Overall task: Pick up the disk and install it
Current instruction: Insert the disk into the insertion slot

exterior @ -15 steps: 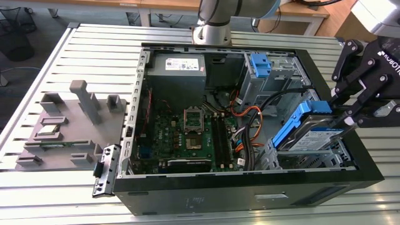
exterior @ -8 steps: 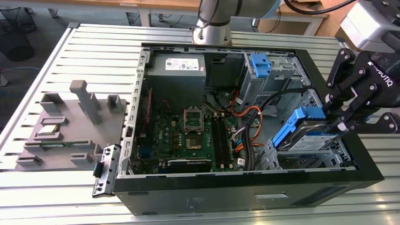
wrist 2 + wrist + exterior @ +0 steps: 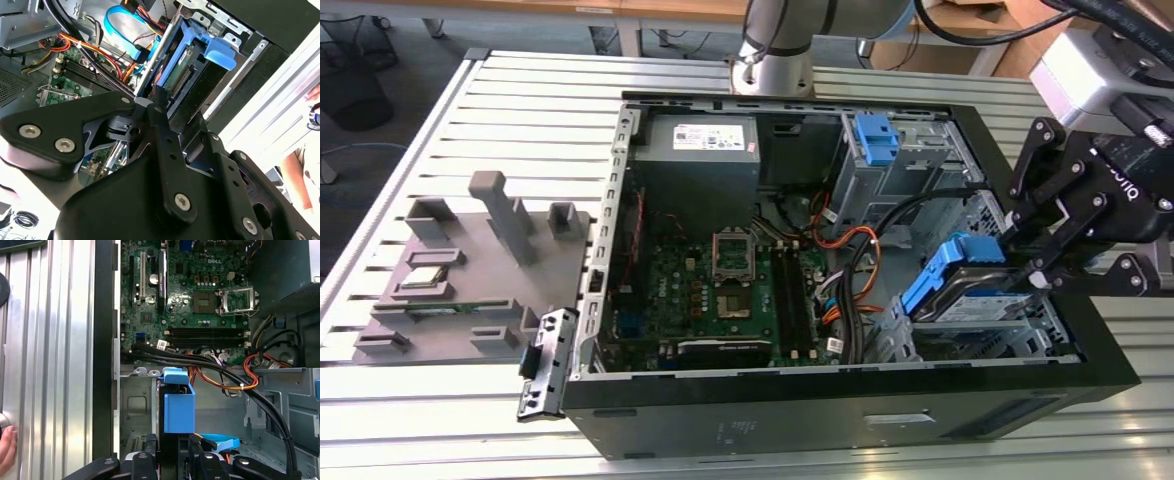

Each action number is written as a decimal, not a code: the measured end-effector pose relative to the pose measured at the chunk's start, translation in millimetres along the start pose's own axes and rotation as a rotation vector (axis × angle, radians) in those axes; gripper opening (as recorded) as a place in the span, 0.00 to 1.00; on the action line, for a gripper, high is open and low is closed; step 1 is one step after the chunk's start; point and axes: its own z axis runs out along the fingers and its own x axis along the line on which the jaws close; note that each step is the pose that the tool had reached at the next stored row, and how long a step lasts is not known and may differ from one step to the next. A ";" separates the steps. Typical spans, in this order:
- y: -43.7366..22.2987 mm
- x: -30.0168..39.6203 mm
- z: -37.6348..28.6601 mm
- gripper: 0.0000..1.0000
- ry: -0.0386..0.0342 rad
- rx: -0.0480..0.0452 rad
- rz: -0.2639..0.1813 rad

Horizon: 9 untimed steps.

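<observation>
The disk (image 3: 983,303), a silver drive clipped in a blue plastic frame (image 3: 945,268), sits tilted at the metal drive cage (image 3: 987,338) in the open computer case, on the exterior view's right. My black gripper (image 3: 1034,268) is shut on the disk's outer end. In the first wrist view the blue frame (image 3: 178,410) rises between my fingers (image 3: 146,460), with the gripper (image 3: 172,455) closed around it. In the second wrist view one finger (image 3: 160,115) lies against the disk's edge (image 3: 182,75) below the blue tab (image 3: 220,52).
The case also holds a grey power-supply box (image 3: 698,150), a bare blue bracket (image 3: 873,135), the motherboard (image 3: 720,290) and black and orange cables (image 3: 843,245) beside the cage. A grey fixture (image 3: 467,270) sits on the exterior view's left. A person's hand (image 3: 6,450) rests near the case.
</observation>
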 end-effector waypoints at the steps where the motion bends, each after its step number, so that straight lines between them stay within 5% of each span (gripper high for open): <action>1: 0.0 0.0 0.0 0.35 0.0000 0.0000 0.000; 8: 0.1 0.0 0.0 0.36 0.0003 0.0000 0.000; 9: 0.1 0.0 0.1 0.42 0.0001 0.0000 0.000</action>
